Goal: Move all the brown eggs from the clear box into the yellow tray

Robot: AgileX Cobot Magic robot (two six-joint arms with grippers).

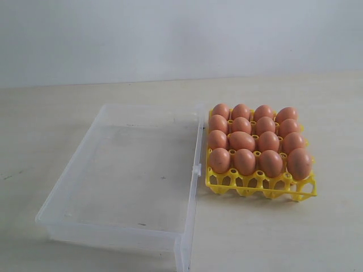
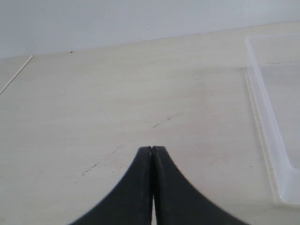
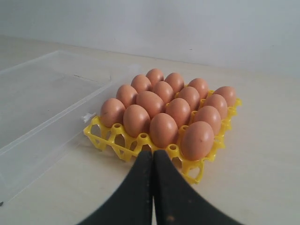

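**Box empty, tray full, both jaws shut on nothing**

Exterior view: the tray (image 1: 261, 191) is seen at 3 o'clock of the box (image 1: 108, 235), just beside its latch wall. Every cup is filled by the eggs (image 1: 258, 139), and no egg can be made out in the box. Most eggs are stood long axis up; one near the middle is tipped more across. No gripper is shown here.

Left wrist view: the jaws of the left gripper (image 2: 152, 150) are pressed together with nothing between them, over bare table (image 2: 117, 108). Only one wall of the box (image 2: 269, 126) is caught, ahead at about 2 o'clock of the jaws' heading. No egg is shown.

Right wrist view: the jaws of the right gripper (image 3: 152, 152) are likewise together and empty. The tray (image 3: 105, 136) and its eggs (image 3: 164, 105) are found near, at 12 o'clock of the heading, with the box (image 3: 42, 93) at about 10 o'clock. The right arm is judged the nearer to the eggs, yet no pick is judged to remain.
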